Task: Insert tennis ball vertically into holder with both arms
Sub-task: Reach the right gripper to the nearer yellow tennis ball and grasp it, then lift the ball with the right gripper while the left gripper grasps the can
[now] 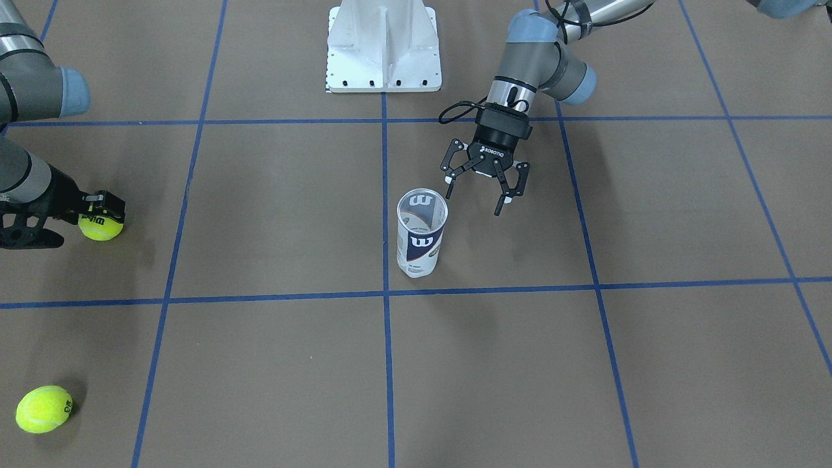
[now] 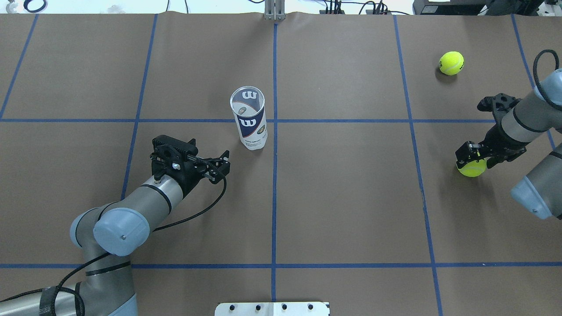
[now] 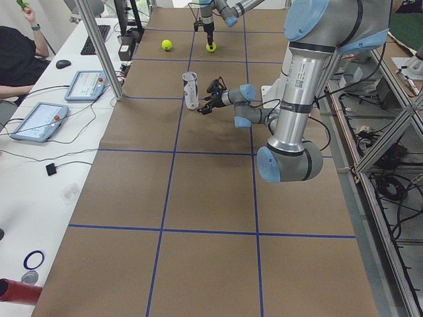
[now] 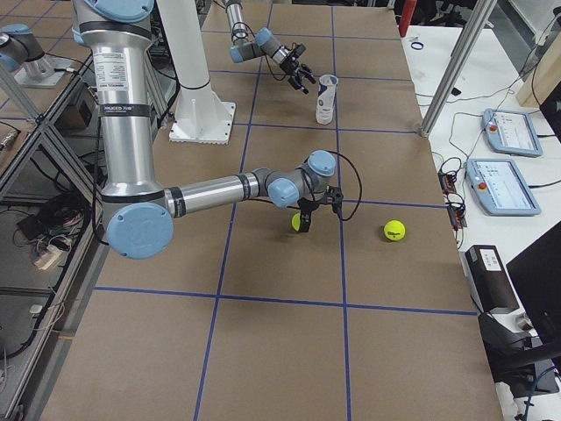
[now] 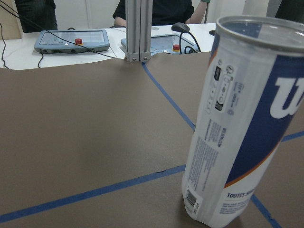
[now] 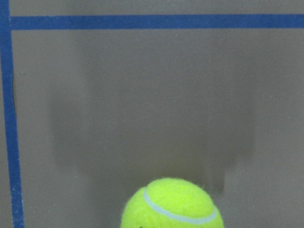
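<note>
The holder (image 2: 250, 120) is a clear can with a navy and white "W" label. It stands upright and empty near the table's middle (image 1: 421, 237) and fills the right of the left wrist view (image 5: 242, 133). My left gripper (image 2: 219, 164) is open and empty, just short of the holder on the robot's side (image 1: 484, 188). My right gripper (image 2: 472, 160) points down and is closing on a yellow tennis ball (image 2: 473, 169) low over the table at the far right (image 1: 101, 227). The ball shows at the bottom of the right wrist view (image 6: 172, 204).
A second tennis ball (image 2: 451, 62) lies loose on the table beyond the right gripper (image 1: 43, 409). The white robot base plate (image 1: 383, 45) sits at the near middle edge. Blue tape lines grid the brown table. Operator tablets lie on a side desk (image 4: 504, 184).
</note>
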`<state>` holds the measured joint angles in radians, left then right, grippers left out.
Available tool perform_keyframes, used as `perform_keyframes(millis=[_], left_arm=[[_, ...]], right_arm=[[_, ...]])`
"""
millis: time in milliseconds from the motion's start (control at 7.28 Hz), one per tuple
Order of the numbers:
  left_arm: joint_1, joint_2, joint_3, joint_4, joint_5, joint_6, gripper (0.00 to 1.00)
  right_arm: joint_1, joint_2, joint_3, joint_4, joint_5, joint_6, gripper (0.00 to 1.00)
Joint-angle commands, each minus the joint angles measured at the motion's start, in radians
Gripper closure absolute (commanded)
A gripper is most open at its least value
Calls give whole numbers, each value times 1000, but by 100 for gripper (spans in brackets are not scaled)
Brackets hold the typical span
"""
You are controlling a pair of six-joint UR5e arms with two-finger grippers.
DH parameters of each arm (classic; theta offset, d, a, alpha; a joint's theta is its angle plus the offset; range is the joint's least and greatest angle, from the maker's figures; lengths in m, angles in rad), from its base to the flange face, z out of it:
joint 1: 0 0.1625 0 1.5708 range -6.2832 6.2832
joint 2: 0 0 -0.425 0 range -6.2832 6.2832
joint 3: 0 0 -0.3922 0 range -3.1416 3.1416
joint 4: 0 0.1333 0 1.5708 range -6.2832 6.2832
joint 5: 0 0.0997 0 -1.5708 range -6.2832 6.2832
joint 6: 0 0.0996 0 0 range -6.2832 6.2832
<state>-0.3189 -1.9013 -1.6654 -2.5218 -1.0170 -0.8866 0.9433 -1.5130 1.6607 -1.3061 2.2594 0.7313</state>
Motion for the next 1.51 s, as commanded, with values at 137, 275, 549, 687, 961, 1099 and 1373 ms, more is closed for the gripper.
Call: perform_keyframes(millis=[137, 275, 549, 687, 961, 1099, 1373], left_arm=[[1, -12, 4, 0, 0, 0, 2], [1, -15, 4, 0, 0, -2, 2], [43, -48, 44, -2, 62, -2, 2], [50, -111, 112, -2, 102, 0, 2], [53, -143, 150, -6, 109, 0, 2], [54, -151, 151, -6, 109, 2, 3], [49, -179, 151, -8, 103, 70, 4]], right_arm=[[3, 5, 31, 2, 2, -4, 100], [37, 5, 80, -5, 15, -1, 100], [74, 35, 119, -13, 63, 13, 100], [75, 68, 116, -16, 77, 19, 100], [77, 227, 119, -172, 88, 65, 100], [75, 294, 119, -252, 88, 66, 100], [72, 353, 114, -280, 88, 98, 100]])
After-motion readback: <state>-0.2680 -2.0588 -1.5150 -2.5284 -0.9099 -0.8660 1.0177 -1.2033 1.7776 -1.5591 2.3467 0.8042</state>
